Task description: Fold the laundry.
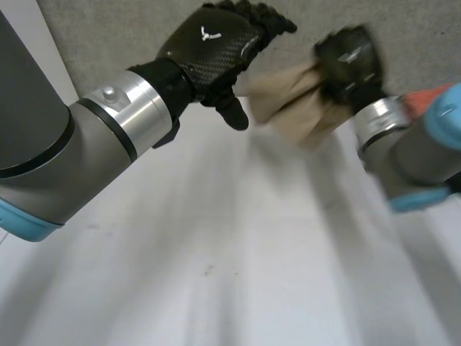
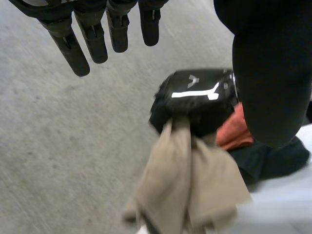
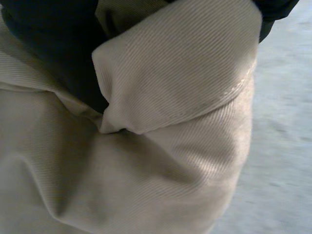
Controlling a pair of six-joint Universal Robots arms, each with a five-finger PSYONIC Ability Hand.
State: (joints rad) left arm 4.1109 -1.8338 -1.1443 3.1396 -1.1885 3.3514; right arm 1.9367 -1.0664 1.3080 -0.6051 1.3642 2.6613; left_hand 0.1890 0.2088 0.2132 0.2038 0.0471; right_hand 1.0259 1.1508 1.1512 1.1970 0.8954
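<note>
**Item under handling.** A beige cloth (image 1: 288, 101) is bunched and hanging from the right hand (image 1: 349, 61) over the far edge of the table (image 1: 216, 252), toward its right side. The grey floor (image 1: 108, 36) lies beyond. In the right wrist view a stitched hem (image 3: 229, 92) runs across a fold close under the palm, and the weave is a fine twill. Whether the lowest part of the cloth touches the table cannot be told.

**Handling judgement.** The cloth looks light, soft and limp. It drapes in loose folds and holds no shape of its own. It should not slip much in a firm pinch, and nothing about it is fragile. The present hold is on a gathered bunch, which gives no flat edge to work with. The hem and its corners look like the better places to take hold for spreading it out.

**Hands.** The right hand is clamped round the gathered top of the cloth. The left hand (image 1: 216, 43) hovers just beside it at the far edge, with fingers (image 2: 92, 39) straight and spread, holding nothing and clear of the cloth.

**Surroundings.** An orange cloth (image 2: 236, 131) and a dark cloth (image 2: 273, 156) lie heaped behind the right hand at the table's edge, unfolded. The near part of the table is bare.

**Progress.** Judged early: no folded item is on the table.
</note>
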